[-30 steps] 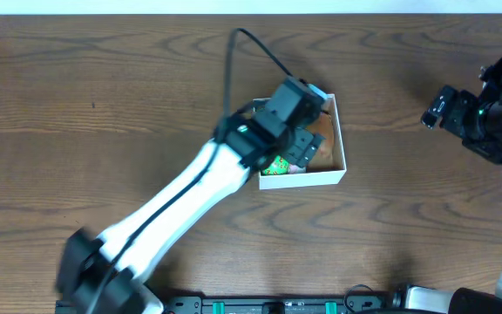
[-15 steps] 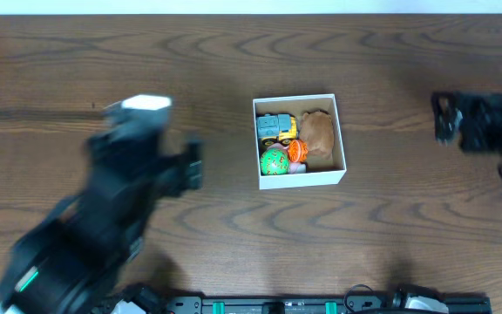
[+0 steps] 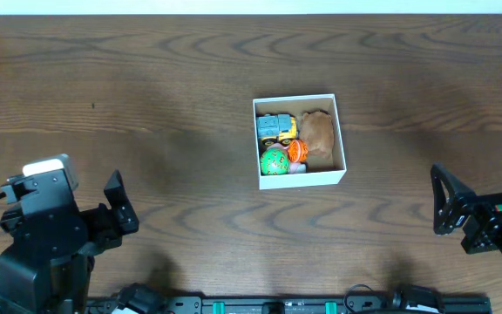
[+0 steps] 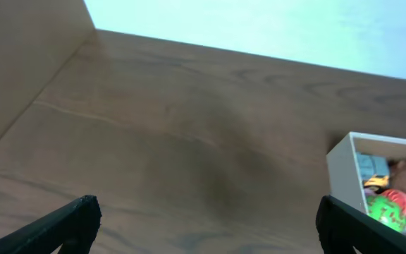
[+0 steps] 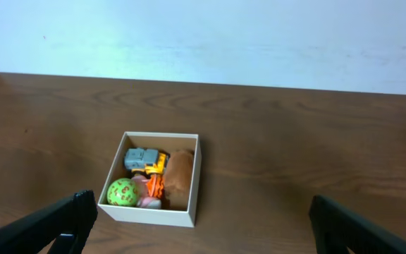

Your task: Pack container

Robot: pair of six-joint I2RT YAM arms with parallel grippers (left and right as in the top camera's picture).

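Note:
The container (image 3: 341, 139) is a small square white-walled box in the middle of the wooden table. It holds a blue and yellow toy truck (image 3: 274, 128), a brown plush toy (image 3: 319, 133), a green ball (image 3: 274, 161) and an orange toy (image 3: 297, 151). It also shows in the right wrist view (image 5: 154, 209) and at the right edge of the left wrist view (image 4: 342, 176). My left gripper (image 3: 116, 209) is open and empty at the front left, far from the box. My right gripper (image 3: 447, 201) is open and empty at the front right.
The table (image 3: 146, 87) is dark brown wood. A pale wall lies beyond its far edge (image 5: 203, 35).
My left arm has pulled back from over the container to the front left corner. My right arm has moved from the back right to the front right. The toys stay in the box.

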